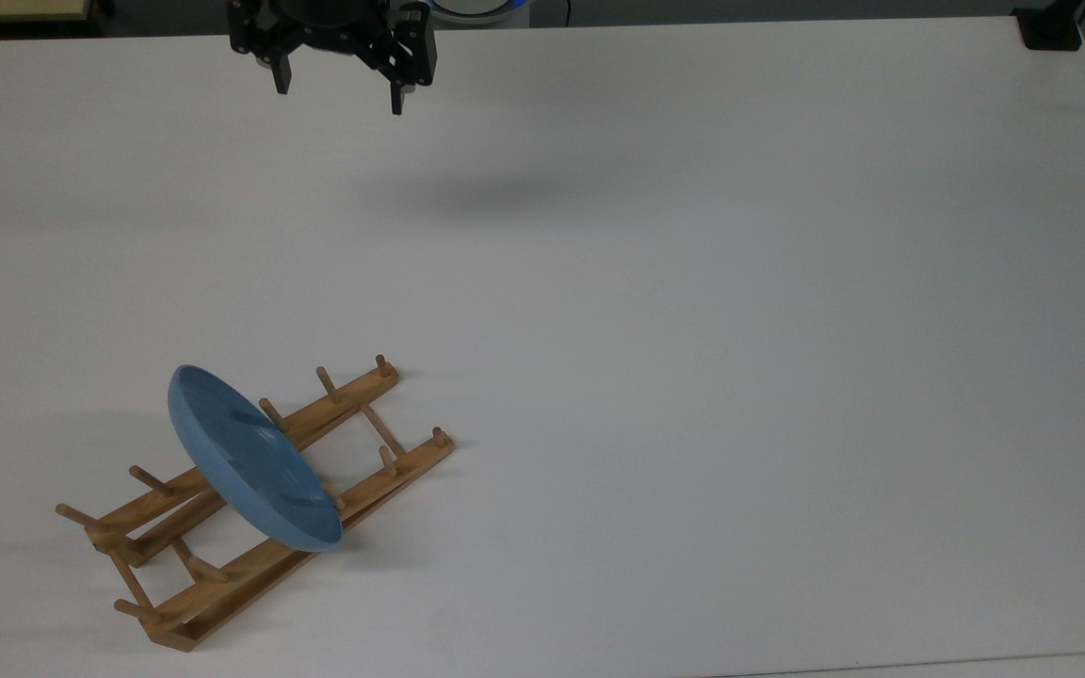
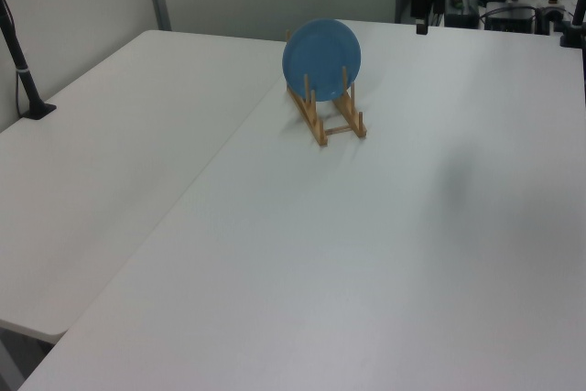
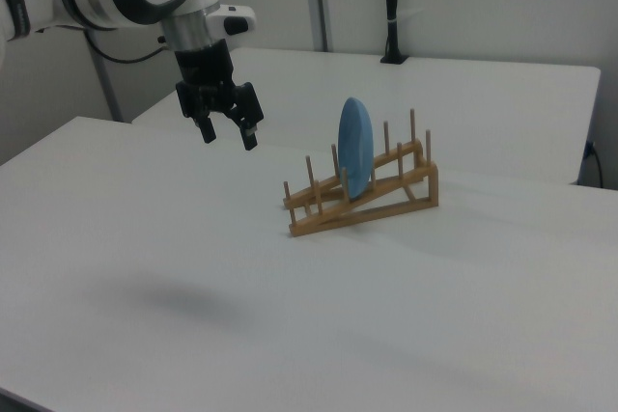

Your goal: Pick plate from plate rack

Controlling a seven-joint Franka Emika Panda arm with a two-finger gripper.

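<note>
My gripper (image 1: 335,99) hangs high over the white table (image 1: 693,282), fingers spread wide, holding nothing; the blue plate (image 1: 251,461) stands on edge between the pegs of the wooden plate rack (image 1: 251,499), well apart, near the top view's lower left.

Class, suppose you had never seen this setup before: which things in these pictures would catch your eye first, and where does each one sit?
The light-blue plate stands on edge in the wooden plate rack, the one spot of colour on the white table. In the right view the black claw hangs open in the air to the rack's left, holding nothing. In the top view the rack lies lower left and the claw at the upper edge.
</note>
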